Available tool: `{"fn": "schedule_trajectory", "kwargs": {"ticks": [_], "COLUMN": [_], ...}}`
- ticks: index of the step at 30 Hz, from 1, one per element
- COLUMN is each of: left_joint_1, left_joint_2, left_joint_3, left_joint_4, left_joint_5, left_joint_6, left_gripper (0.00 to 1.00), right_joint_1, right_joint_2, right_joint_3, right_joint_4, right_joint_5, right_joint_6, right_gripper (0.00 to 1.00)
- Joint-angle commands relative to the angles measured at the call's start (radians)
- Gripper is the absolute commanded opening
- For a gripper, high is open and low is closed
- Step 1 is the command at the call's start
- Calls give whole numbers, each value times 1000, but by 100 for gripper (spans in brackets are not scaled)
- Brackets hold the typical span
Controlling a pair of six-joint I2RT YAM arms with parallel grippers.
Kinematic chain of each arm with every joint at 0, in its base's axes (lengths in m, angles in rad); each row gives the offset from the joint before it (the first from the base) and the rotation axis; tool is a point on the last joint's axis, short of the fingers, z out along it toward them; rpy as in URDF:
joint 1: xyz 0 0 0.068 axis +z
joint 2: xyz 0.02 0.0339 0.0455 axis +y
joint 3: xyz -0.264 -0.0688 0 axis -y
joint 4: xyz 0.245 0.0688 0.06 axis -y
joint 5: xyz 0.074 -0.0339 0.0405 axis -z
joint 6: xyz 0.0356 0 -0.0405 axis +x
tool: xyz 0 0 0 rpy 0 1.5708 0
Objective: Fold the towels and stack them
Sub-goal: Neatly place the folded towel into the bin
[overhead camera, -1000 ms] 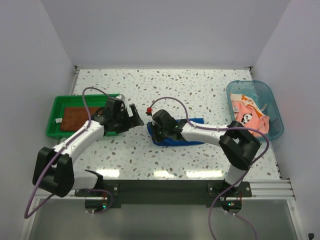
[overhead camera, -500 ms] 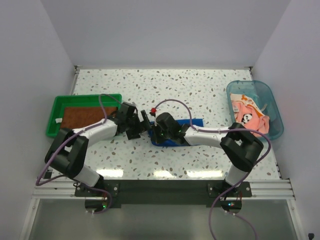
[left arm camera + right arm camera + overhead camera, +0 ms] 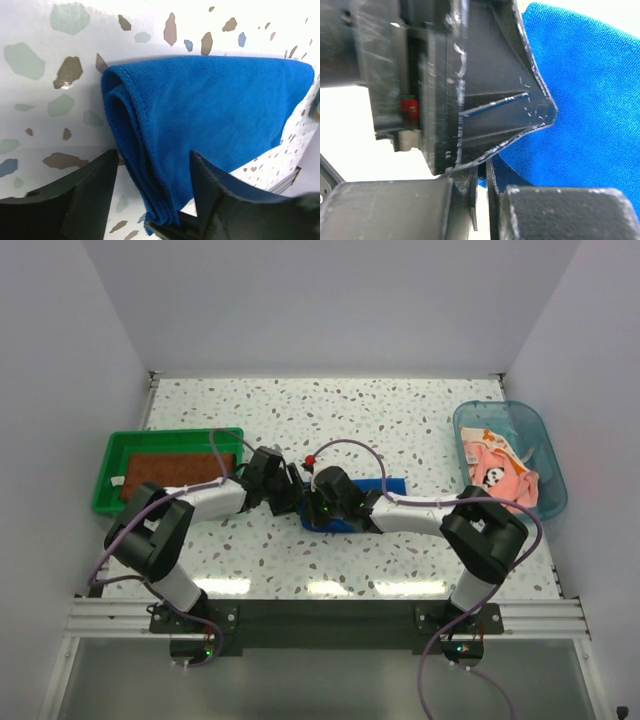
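Presently the royal blue towel (image 3: 215,115) lies folded near the middle of the speckled bench (image 3: 400,420). The left end effector (image 3: 150,162) stands wide open, one finger on either side of the towel's folded edge, gripping nothing. The right end effector (image 3: 481,192) is closed to a slit, pinching the towel's edge. A rust-brown towel (image 3: 165,472) lies flat in the green tray (image 3: 160,437).

Pose: left arm (image 3: 200,502) stretched low toward centre, left gripper (image 3: 286,490) with fingers (image 3: 90,195) spread wide. The right arm (image 3: 420,515) is folded, forearm running toward 9 o'clock. The right gripper (image 3: 316,504) has its fingers nearly together, at 3 o'clock of the left gripper.
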Motion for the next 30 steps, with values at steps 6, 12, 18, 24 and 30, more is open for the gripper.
{"fn": "schedule_trajectory", "kwargs": {"ticks": [6, 12, 18, 24, 30], "left_joint_1": [-20, -18, -12, 48, 149], "left_joint_2": [23, 23, -3, -56, -100], "left_joint_3": [-10, 65, 156, 274, 389], "left_joint_4": [45, -28, -206, -460, -661], "left_joint_5": [-98, -187, -330, -554, -741], "left_joint_6": [17, 181, 363, 538, 669], "left_gripper": [25, 0, 0, 0, 0], "right_joint_1": [-4, -4, -5, -4, -5], "right_joint_2": [-43, -62, -167, -309, -375], "right_joint_3": [-1, 38, 91, 88, 98], "right_joint_4": [60, -21, -244, -470, -613], "right_joint_5": [-36, -79, -76, -64, -84], "right_joint_6": [-2, -70, -150, -255, -311], "right_gripper": [0, 35, 87, 98, 98]}}
